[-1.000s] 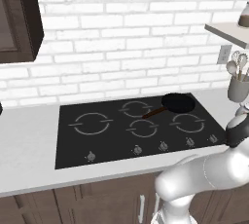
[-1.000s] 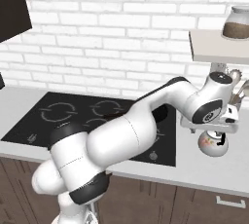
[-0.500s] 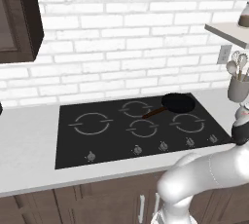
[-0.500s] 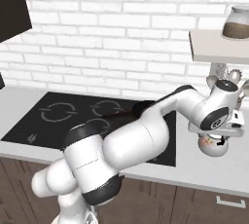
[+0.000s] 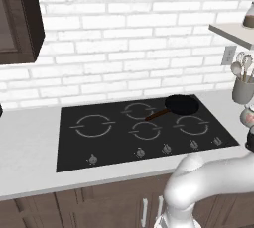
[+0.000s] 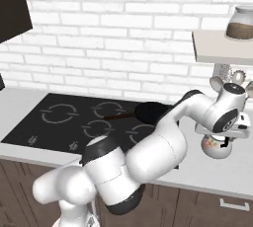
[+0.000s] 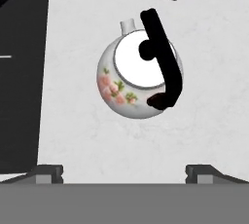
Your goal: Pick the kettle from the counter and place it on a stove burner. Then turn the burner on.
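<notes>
My two-finger gripper (image 7: pixel 124 170) hangs directly above the small round-bellied glossy white kettle (image 7: pixel 137 74), looking straight down on it. My two dark fingertips (image 7: pixel 46 171) stand wide apart at the bottom of the hand view, one to each side, with bare counter between them and nothing held. Neither tip touches the kettle; it lies clear above them in that view.

The kettle sits upright on the pale grey plain countertop slab (image 7: pixel 97 140), on the stretch to the right of the black glass cooktop (image 5: pixel 144 130), near that cooktop's right edge but apart from it. From above I see its round white lid with a dark knob, a curved black handle arching across the lid, a short pale spout, and a pink flower print on its belly. In the right base view the kettle (image 6: pixel 217 146) shows just below my white hand, toward the front part of the counter (image 6: pixel 217 174). In the left base view only a sliver of the kettle (image 5: pixel 247 117) shows at the right border, just in front of the grey utensil cup (image 5: pixel 243 89) holding spoons and a whisk.

The largest ring marking, a single thin grey circle, lies on the left part of the cooktop, well apart from the kettle. A black frying pan with a brown handle (image 5: pixel 181 105) rests on the back right ring. A row of small knobs (image 5: pixel 140 152) runs along the cooktop's front edge. A glass jar (image 6: pixel 240 22) stands on the wall shelf (image 6: pixel 220 47) above the kettle's end of the counter.
</notes>
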